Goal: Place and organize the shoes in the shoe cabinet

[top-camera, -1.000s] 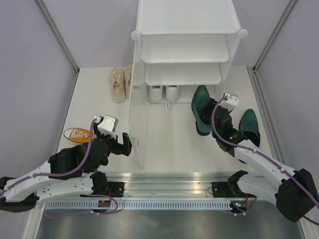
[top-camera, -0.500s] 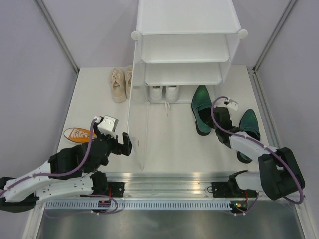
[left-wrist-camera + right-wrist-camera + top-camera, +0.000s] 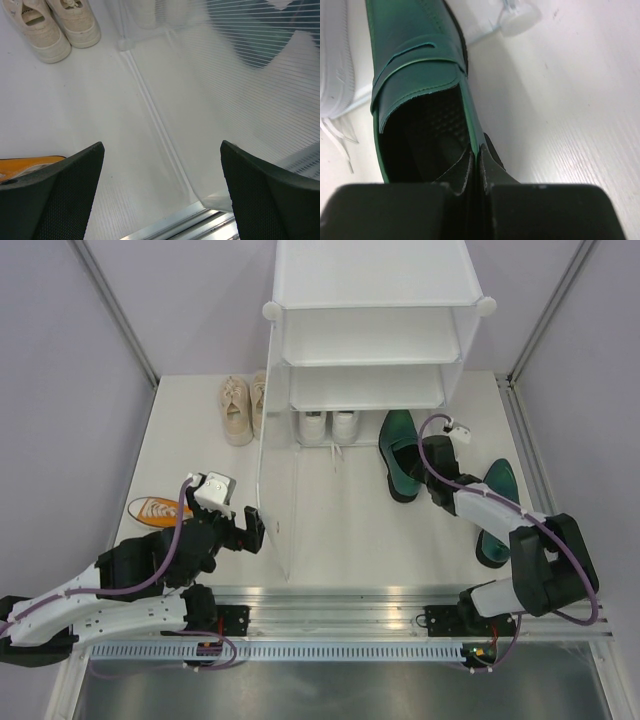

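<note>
pinched shut at the right pincer (image 3: 475, 167): the thin side wall of a dark green shoe (image 3: 415, 60), near its heel end, with one finger inside the opening and one outside. flat on the tabletop (image 3: 340, 530), toe at the mouth of the lowest tier of the cabinet (image 3: 370, 340), between a white sneaker (image 3: 332, 55) and a round corner foot (image 3: 520, 15); impossible to tell whether already past the edge.

likely trouble first from so slim a hold: on a lift, probably a toe-heavy swing about the jaws, perhaps a slip out altogether, with only soft leather between them. on a push instead, risk of folding that wall, or of driving the toe into the corner foot or onto the loose white laces (image 3: 340, 135) and shoving the sneakers askew. light plastic shelving, apt to shift under any such knock.

further out, the second green shoe (image 3: 503, 483) close beside the right arm, open to a bump on any sideways sweep.

across the tabletop, left pincer (image 3: 161, 150) spread wide and empty, just beside the translucent side panel (image 3: 250, 75), with an orange sneaker (image 3: 25, 162) by one finger and the cream sneakers (image 3: 50, 25) ahead; no danger there short of a careless nudge against the panel.
</note>
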Available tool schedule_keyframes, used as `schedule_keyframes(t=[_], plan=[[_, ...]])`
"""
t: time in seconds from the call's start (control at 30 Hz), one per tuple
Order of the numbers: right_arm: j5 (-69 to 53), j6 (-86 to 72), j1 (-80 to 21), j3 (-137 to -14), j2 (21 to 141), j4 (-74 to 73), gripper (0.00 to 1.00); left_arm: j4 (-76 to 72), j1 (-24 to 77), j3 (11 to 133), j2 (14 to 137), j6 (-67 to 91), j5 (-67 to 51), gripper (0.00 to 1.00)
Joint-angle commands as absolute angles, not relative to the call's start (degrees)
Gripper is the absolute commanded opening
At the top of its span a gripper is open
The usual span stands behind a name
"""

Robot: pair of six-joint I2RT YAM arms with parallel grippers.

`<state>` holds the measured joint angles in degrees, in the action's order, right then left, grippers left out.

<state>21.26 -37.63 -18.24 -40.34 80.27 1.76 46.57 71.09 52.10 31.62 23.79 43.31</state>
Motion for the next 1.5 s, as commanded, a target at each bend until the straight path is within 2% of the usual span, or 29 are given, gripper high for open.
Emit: schedule_keyframes(t=[0.0,0.33,0.97,1.17,1.47], plan=[[20.65,-40.08,-18.37,-47.19,81.56,8.7,0.01,44.82,70.84,51.68,31.2,21.88,42.89,1.0],[22.67,-41.75,-18.72,-48.95,79.63,8.79,0.01,44.65,70.84,51.68,31.03,21.71,42.54,1.0],[28.38,-46.94,-21.35,-62.75,97.81,17.31,0.01,44.03,70.84,51.24,31.2,21.18,41.92,1.0],[33.66,-46.05,-23.2,-63.37,100.19,22.32,0.01,43.95,70.84,51.15,31.38,21.18,41.66,1.0],[37.79,-45.18,-23.99,-67.5,103.53,20.92,0.01,43.95,70.84,51.15,31.2,21.01,41.57,1.0]])
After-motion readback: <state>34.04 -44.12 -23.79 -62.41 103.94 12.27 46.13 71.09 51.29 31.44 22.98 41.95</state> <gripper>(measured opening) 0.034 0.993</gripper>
